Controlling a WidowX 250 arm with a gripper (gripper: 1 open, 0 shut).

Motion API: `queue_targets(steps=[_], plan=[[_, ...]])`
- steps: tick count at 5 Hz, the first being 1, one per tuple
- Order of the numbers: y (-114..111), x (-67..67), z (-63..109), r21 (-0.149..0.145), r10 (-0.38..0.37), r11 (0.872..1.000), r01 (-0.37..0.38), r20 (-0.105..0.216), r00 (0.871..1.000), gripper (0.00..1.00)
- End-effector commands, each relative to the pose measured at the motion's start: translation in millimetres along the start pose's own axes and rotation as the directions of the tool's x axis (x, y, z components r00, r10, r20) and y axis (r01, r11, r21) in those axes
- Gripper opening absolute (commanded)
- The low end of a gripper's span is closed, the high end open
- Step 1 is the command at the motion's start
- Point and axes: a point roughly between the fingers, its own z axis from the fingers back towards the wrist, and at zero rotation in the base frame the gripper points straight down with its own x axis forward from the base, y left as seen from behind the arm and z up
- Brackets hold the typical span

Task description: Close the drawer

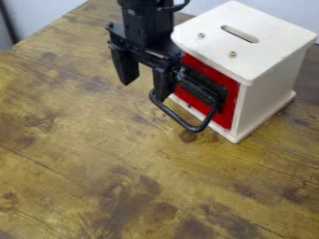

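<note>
- The drawer (203,92) sits in the front face of the small white cabinet (244,56), toward two o'clock from the middle of the picture, on the wooden bench (88,177)
- Its red front appears close to level with the white frame around it, so I judge the drawer shut or nearly so; from this angle I cannot tell whether a small gap is left
- No pale inside of the drawer shows, which fits a drawer that is pushed in
- The black wire handle (181,115) juts out from the red front toward seven o'clock and hangs just above the bench
- If anything remains, it is, in my judgement, a last short push toward two o'clock and then backing the arm clear
- The gripper (140,71) points down just in front of the drawer, at about ten o'clock from the handle
- Its jaws stand wide apart and hold nothing
- One finger (126,65) is out over the bench, clear of everything; the other is right beside the red front, above the handle, and whether it touches either I cannot tell
- The slot on the cabinet top is clear of the arm
</note>
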Motion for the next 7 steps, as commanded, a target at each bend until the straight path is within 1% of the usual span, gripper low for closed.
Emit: queue_targets(steps=[1, 3, 7], plan=[[3.5, 2.5, 20.4, 0.014, 0.011, 1.000, -0.012, 0.060, 0.998, 1.00], [1.0, 2.8, 20.2, 0.009, 0.015, 1.000, -0.016, 0.060, 0.998, 1.00], [-4.1, 3.3, 19.7, 0.011, 0.015, 1.000, -0.016, 0.058, 0.998, 1.00]])
